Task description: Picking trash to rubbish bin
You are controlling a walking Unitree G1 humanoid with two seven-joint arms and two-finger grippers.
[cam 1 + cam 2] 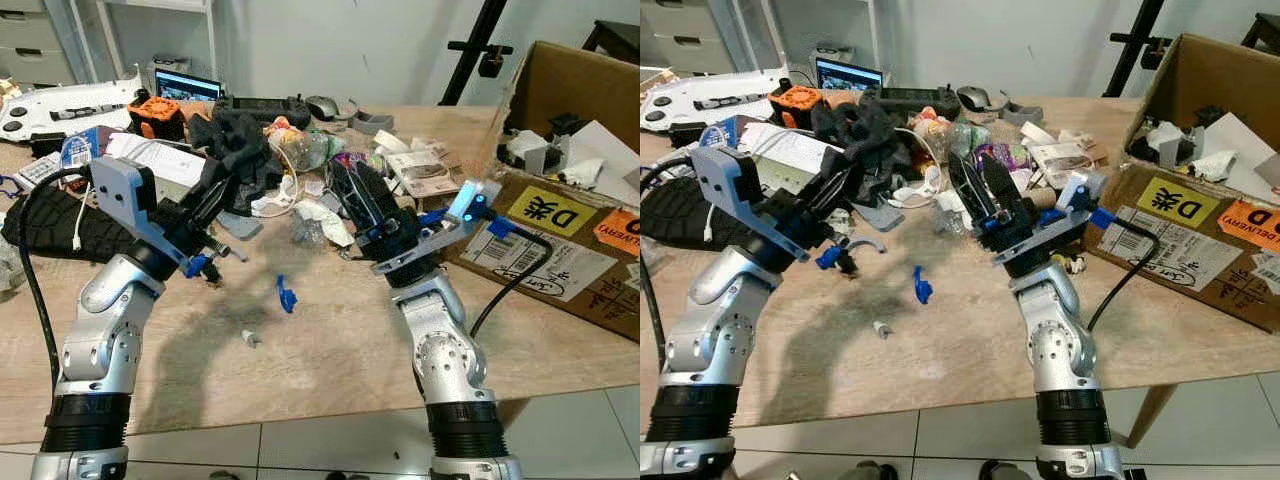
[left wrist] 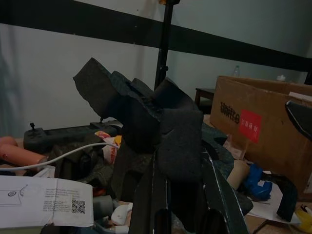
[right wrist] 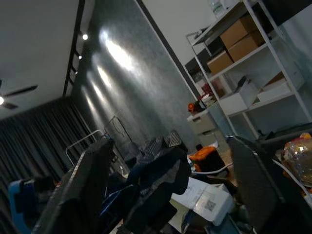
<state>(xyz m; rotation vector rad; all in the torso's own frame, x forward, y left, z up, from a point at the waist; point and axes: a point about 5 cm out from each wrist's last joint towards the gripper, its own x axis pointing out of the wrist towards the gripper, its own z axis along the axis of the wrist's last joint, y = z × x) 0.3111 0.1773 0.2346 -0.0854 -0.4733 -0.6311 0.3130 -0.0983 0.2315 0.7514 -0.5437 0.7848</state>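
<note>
A light wooden table (image 1: 330,350) stands on a pale tiled floor before a grey wall, its far half heaped with clutter, and a big cardboard box (image 1: 570,215) lies open at its right end. That box is the landmark here: its flattened near flap carries a yellow sticker reading "D" beside a Chinese character, an orange sticker whose visible letters end in "VERY", barcode labels and a handwritten scrawl too small to read; in the left wrist view its outer wall bears a dark printed word that looks like "Unitree" and a red label with white characters. Left of the box, at the table's middle, sits the trash pile (image 1: 310,185) of crumpled white paper, clear plastic wrap and bright wrappers. The right gripper (image 1: 352,190) is raised just left of the box with its two black fingers spread apart and nothing between them. Further left of the box, the left gripper (image 1: 222,168) is clamped on a chunk of black foam (image 2: 146,122), lifted above the table. A small blue plastic scrap (image 1: 286,294) lies on bare wood between the two arms. A white paper (image 2: 46,200) with a QR code and fine print lies near the foam.
</note>
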